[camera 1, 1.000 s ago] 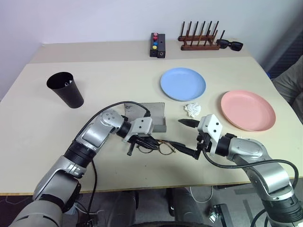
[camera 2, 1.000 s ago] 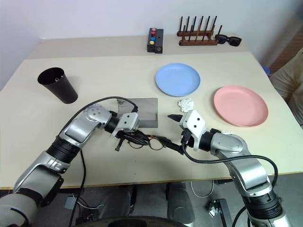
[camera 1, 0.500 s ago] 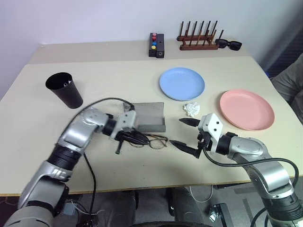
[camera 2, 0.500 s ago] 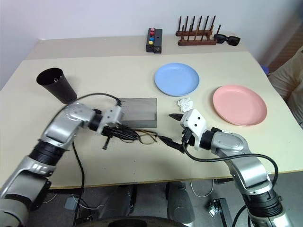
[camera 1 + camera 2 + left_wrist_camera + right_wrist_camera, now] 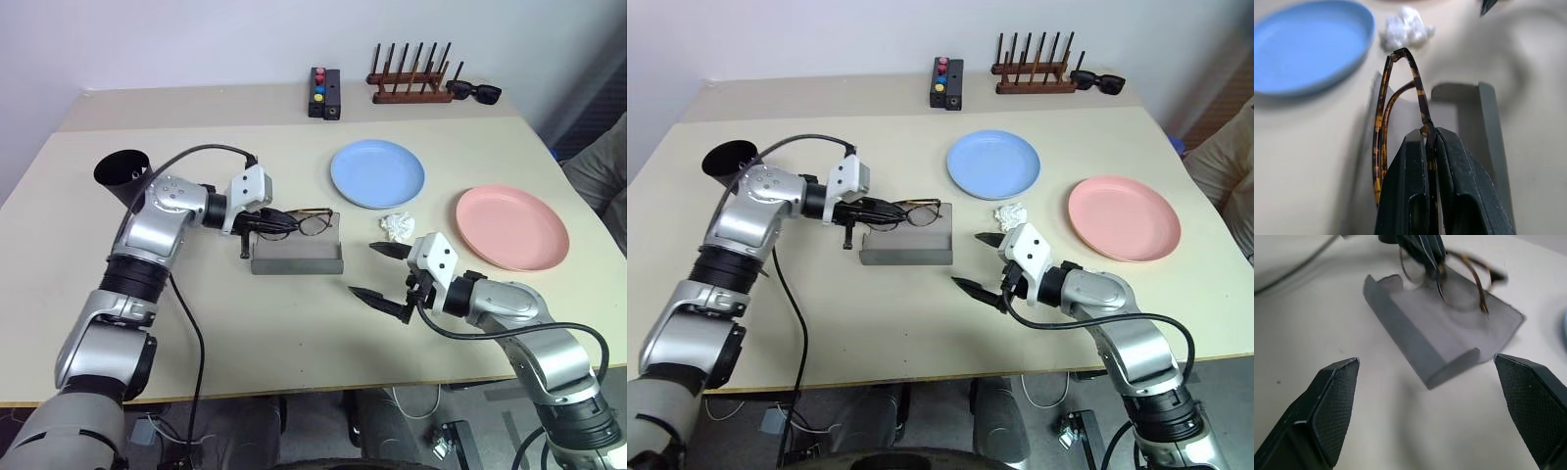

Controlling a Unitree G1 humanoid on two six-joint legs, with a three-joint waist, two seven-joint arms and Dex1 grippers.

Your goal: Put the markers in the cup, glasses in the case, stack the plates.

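The left hand (image 5: 263, 223) is pinching the glasses (image 5: 299, 222) and holding them just above the open grey case (image 5: 297, 253). The right hand (image 5: 382, 271), fingers spread wide, is hovering near the case on its pink-plate (image 5: 512, 228) side. The blue plate (image 5: 378, 173) is lying beyond the case, with the cup (image 5: 124, 176) well off to the case's left on the surface (image 5: 245, 333).
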